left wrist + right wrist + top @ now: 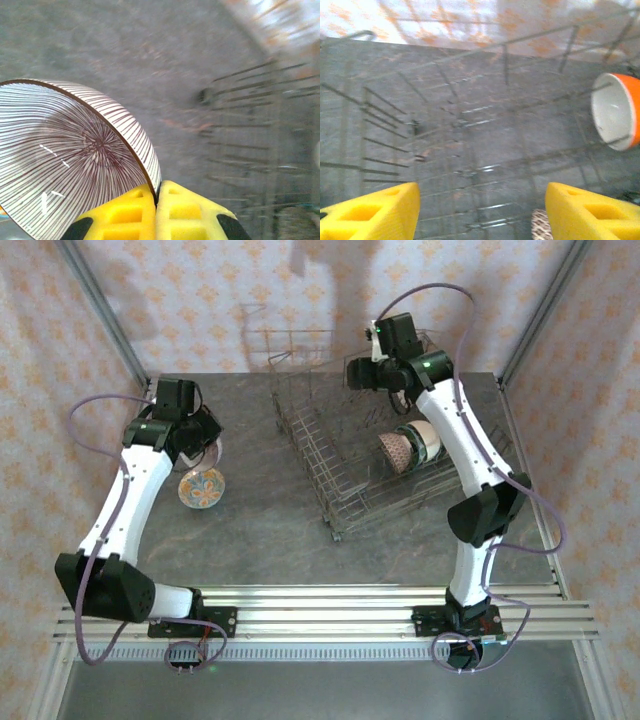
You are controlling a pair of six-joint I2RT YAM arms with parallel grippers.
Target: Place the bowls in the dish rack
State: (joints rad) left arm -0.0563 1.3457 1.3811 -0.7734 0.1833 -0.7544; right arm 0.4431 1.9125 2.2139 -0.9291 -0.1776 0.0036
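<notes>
Grey stone-look table (pixel 260 530), pale wallpaper (pixel 180 300) with orange motifs on the walls around it. Left gripper (pixel 156 196): yellow fingers pressed together on the rim of a striped bowl (pixel 75 160), white with fine dark lines radiating from its centre. The bowl hangs tilted to the left of the fingers. Just beneath this gripper, toward the arm bases, a patterned bowl (pixel 201 487), orange and blue inside, sits upright on the table. Off to the gripper's right, well apart, are the blurred wires of the dish rack (pixel 330 455). Right gripper (pixel 482 202): jaws stand wide with nothing between them, poised above the far end of the rack, its camera looking down through the tines to the rack floor. To its right an orange bowl (pixel 615 112), white inside, stands on edge among the wires. Low between the fingers, a sliver of a speckled bowl (pixel 539 226). From overhead, that speckled bowl and a pale banded bowl (pixel 425 440) stand side by side on edge in the rack, on the near side of the right gripper, the banded one partly behind the forearm.
</notes>
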